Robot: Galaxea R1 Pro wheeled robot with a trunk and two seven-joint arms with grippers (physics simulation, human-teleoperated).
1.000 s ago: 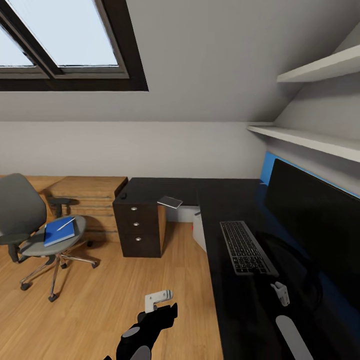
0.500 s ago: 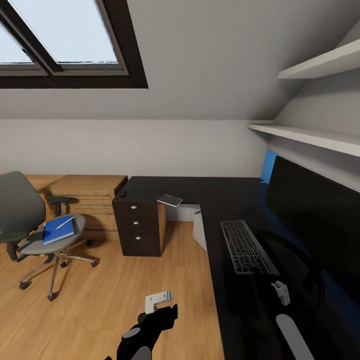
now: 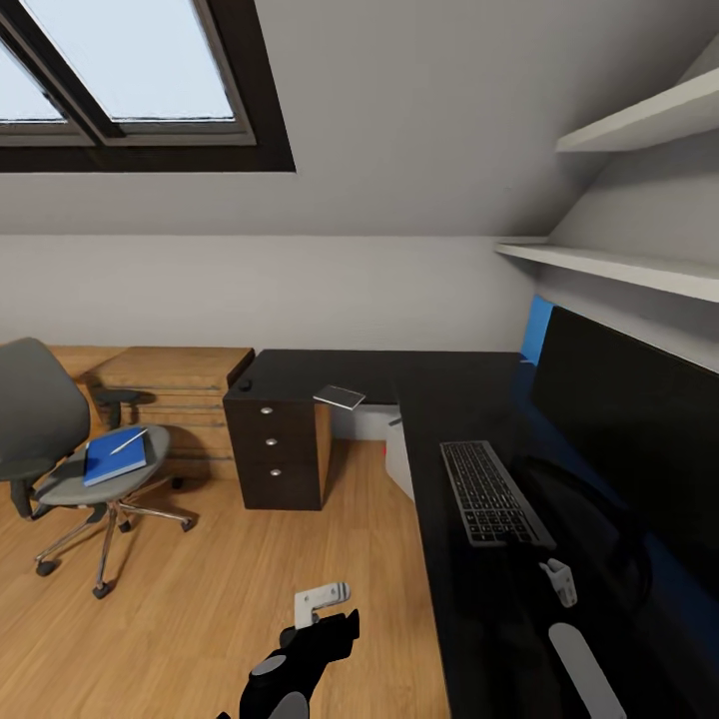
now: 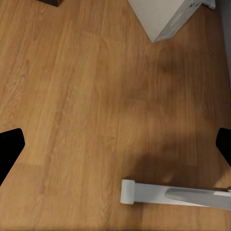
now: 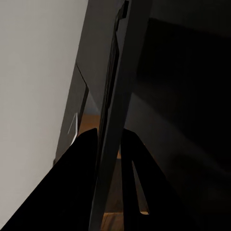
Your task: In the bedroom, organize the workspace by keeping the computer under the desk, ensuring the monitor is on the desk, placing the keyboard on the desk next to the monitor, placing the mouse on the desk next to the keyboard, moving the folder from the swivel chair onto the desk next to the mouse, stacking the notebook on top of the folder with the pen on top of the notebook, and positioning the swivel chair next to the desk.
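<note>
Left jaws (image 3: 322,597) spread apart over bare wood floor (image 3: 200,599), gripping nothing; right jaws (image 3: 561,583) low above the counter (image 3: 459,619), gripping the keyboard. Far left: swivel chair (image 3: 45,429) carrying folder (image 3: 114,456) with pen (image 3: 130,440) on top. Further right: drawer unit (image 3: 275,449), then keyboard (image 3: 491,492) held above the desk beside monitor (image 3: 639,439).
</note>
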